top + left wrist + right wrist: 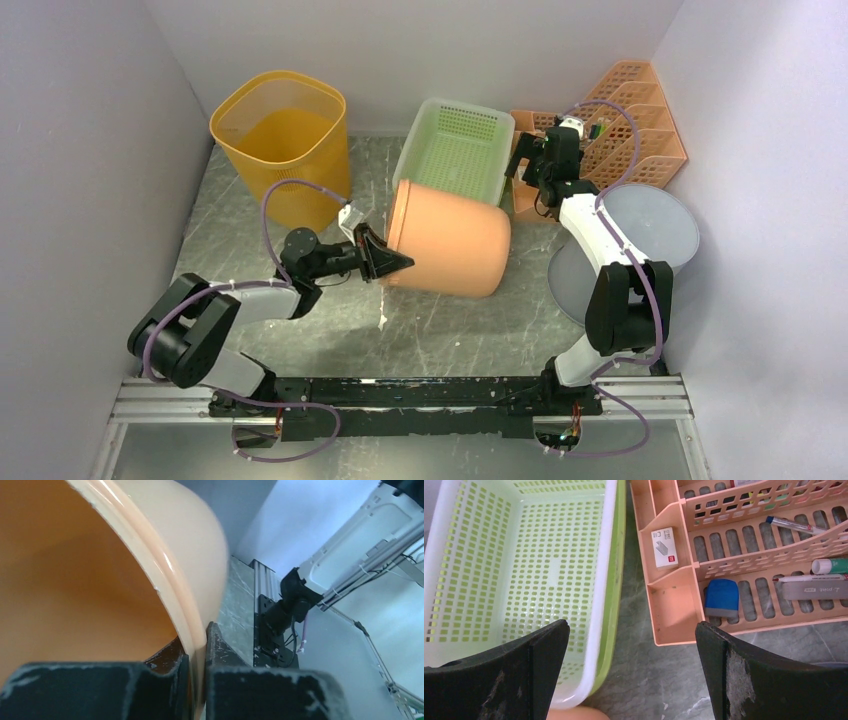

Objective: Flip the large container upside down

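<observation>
The large container (450, 238) is a peach-orange plastic tub lying on its side in the middle of the table, its open mouth facing left. My left gripper (392, 262) is shut on its rim, one finger inside the mouth and one outside. In the left wrist view the rim (192, 625) runs down between the two black fingers (220, 652), and the orange inside (75, 590) fills the left. My right gripper (524, 152) is open and empty at the back, above the gap between the green basket and the peach organizer. A sliver of the tub (574, 714) shows below it.
A yellow mesh bin (285, 140) stands at the back left. A green perforated basket (455, 150) sits behind the tub. A peach desk organizer (625, 125) with pens and small items is at the back right. A grey round lid (625, 250) lies right, under the right arm.
</observation>
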You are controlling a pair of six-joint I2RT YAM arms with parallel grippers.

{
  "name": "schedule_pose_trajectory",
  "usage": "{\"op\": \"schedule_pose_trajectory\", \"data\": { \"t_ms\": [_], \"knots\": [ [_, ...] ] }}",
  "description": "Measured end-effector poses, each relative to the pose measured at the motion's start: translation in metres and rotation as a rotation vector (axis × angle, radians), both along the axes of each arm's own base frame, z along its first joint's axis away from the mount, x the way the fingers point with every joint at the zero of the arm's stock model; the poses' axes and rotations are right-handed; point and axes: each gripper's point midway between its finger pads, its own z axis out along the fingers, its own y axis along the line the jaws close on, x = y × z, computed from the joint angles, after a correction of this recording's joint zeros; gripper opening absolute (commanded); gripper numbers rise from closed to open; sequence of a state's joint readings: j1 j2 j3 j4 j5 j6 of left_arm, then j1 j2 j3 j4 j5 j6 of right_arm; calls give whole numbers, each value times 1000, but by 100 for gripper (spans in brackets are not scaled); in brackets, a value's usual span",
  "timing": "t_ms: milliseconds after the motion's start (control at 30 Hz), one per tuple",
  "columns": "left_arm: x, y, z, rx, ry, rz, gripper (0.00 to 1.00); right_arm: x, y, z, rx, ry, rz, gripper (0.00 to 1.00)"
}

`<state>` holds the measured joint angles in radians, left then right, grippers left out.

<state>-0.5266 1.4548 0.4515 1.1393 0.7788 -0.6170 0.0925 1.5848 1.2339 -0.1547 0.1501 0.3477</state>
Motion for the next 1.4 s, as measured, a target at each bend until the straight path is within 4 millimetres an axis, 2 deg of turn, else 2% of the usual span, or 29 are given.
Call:
{"op": "schedule_pose_trajectory", "data": {
  "t_ms": [67, 300, 467, 533, 667, 767, 867, 1033, 1167, 1300, 1400],
  "knots": [
    [-8, -4, 3, -6, -3, -36, 7, 0, 0, 0, -1, 0, -1, 100],
    [-14, -5, 12, -25, 28, -53, 7, 0, -3, 0, -9, -1, -13, 100],
    [-37, -8, 25, -143, 140, -99, 7, 0, -4, 0, -12, -1, -20, 100],
    [-47, -16, 29, -185, 217, -138, 7, 0, -5, 0, -16, -1, -23, 100],
    [-66, -36, 18, -191, 342, -203, 7, 0, -9, 1, -24, -2, -33, 100],
    [-74, -53, 23, -207, 367, -247, 7, 2, -13, 4, -25, -9, -43, 100],
    [-77, -67, 23, -209, 395, -280, 7, 2, -15, 5, -26, -12, -49, 100],
    [-69, -83, 23, -217, 416, -298, 7, 2, -16, 5, -25, -12, -51, 100],
    [-57, -71, 17, -220, 439, -262, 7, 2, -16, 5, -23, -12, -48, 100],
    [-37, -38, 3, -216, 449, -155, 7, 3, -16, 5, -19, -12, -43, 100],
    [-29, -22, -5, -210, 438, -99, 7, 3, -16, 5, -15, -12, -39, 100]
  ]
}}
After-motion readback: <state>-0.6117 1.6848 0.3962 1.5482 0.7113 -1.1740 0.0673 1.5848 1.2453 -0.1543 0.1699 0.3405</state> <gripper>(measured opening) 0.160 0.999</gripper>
